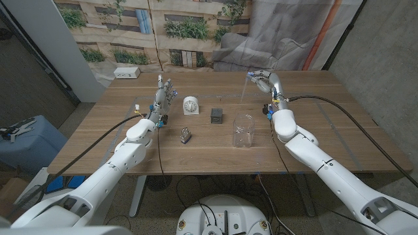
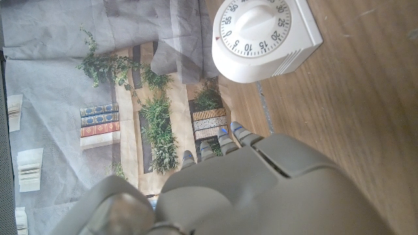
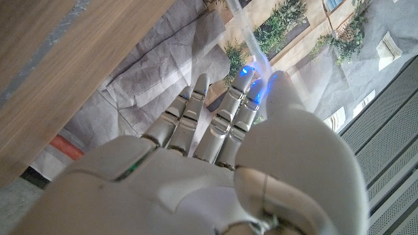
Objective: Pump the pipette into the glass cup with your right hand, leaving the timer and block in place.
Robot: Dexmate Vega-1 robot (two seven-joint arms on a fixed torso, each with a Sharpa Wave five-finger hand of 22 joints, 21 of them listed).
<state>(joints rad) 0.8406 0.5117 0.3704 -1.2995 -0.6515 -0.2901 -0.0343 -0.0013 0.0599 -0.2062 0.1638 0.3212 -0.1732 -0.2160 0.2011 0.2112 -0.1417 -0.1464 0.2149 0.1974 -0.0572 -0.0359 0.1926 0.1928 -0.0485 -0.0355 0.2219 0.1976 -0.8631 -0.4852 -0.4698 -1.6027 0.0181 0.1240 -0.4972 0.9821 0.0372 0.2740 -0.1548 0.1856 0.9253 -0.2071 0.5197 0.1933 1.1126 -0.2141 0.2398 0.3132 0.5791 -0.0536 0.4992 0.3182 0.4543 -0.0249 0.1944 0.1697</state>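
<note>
The right hand (image 1: 260,79) holds a clear plastic pipette (image 1: 245,88) pinched between thumb and fingers, raised above the far right part of the tabletop (image 1: 313,124); the pipette hangs tip-down, behind and above the glass cup (image 1: 243,130), not over its mouth. Risk 1: squeezing the bulb at this position would likely discharge onto the wood, since the tip is not aligned with the cup opening. Risk 2: the pipette is thin and flexible, so lowering it off-centre could catch the tip on the rim and tip the light, empty cup. Risk 3: a wide sweep toward the cup could brush the dark block (image 1: 217,116), which stands just beside the cup on its left, or the white dial timer (image 1: 190,105) further left; both must stay put. A small metal padlock (image 1: 186,136) lies near the front edge. The left hand (image 1: 164,96) stands released, fingers extended, near the timer and holding nothing. The surface is a smooth wood-grain tabletop. Behind it hang a printed backdrop of plants and shelves and a grey draped sheet; a white power strip (image 1: 127,72) sits at the far left corner.
</note>
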